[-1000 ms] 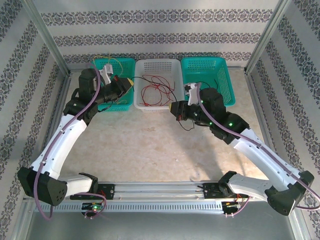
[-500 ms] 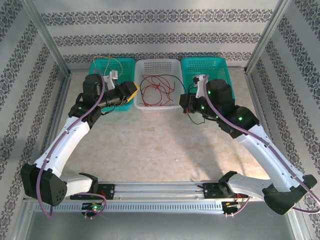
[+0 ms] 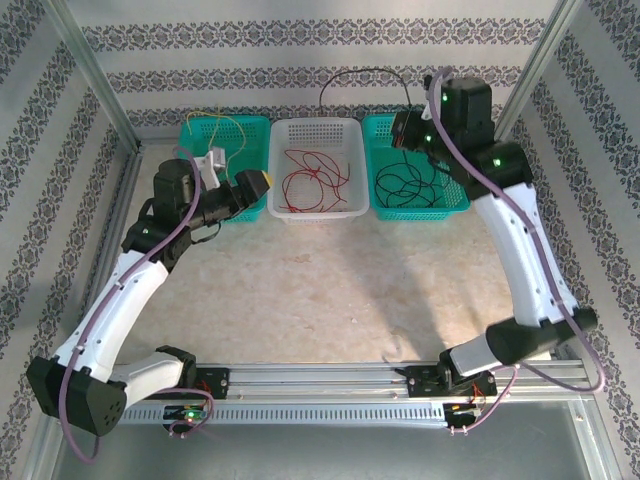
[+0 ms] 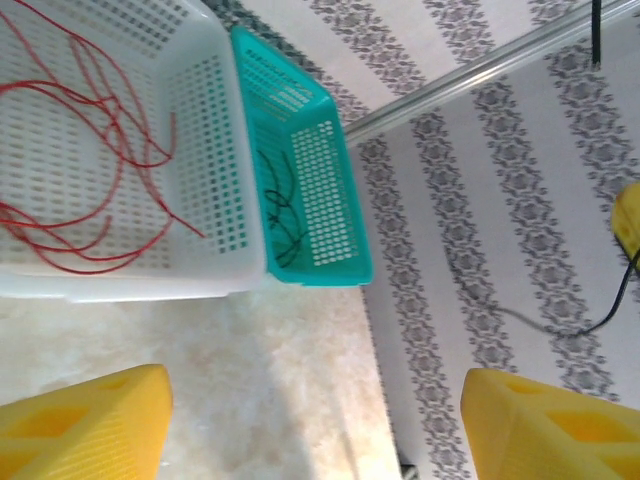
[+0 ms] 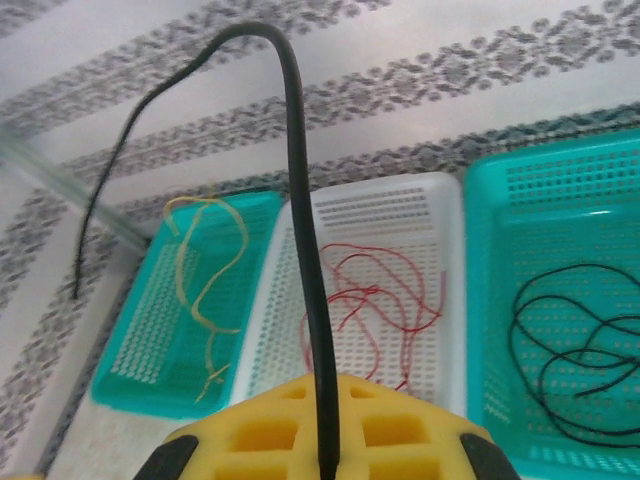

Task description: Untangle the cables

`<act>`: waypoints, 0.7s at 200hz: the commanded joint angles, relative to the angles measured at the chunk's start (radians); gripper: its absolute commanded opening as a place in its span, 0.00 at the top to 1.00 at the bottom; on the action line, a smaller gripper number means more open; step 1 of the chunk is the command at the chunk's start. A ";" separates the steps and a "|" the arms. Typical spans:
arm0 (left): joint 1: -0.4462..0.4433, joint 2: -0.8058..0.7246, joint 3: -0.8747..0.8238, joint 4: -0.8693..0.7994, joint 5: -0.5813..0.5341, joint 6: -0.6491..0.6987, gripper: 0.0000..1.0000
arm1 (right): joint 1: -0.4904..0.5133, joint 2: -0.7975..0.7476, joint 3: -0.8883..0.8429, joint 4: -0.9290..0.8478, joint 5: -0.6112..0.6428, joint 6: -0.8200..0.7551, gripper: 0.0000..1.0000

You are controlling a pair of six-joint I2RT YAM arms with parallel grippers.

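The right claw (image 5: 322, 440), clamped on a thin black cable (image 5: 298, 180) whose tail arcs left, hangs over the right-hand teal plastic basket (image 3: 452, 202); the left claw (image 4: 315, 420) stands apart, empty.

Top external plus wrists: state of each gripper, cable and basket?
left gripper, open, empty
right gripper, shut on black cable
black cable, raised, pinched; black loops lie in right teal basket
red cables, loose in white basket
yellow cable, in left teal basket
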 commanded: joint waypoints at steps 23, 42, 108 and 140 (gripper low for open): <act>-0.009 -0.089 -0.051 -0.121 -0.168 0.165 0.20 | -0.126 0.236 0.136 -0.032 -0.054 0.025 1.00; -0.007 -0.124 -0.080 -0.119 -0.243 0.196 0.15 | -0.149 0.320 0.179 -0.030 -0.070 0.025 0.93; -0.007 -0.112 -0.145 -0.099 -0.433 0.243 0.08 | -0.182 0.352 0.141 -0.036 0.022 -0.032 0.37; -0.006 -0.129 -0.186 -0.091 -0.599 0.277 0.06 | -0.180 0.174 -0.090 0.064 0.036 -0.038 0.34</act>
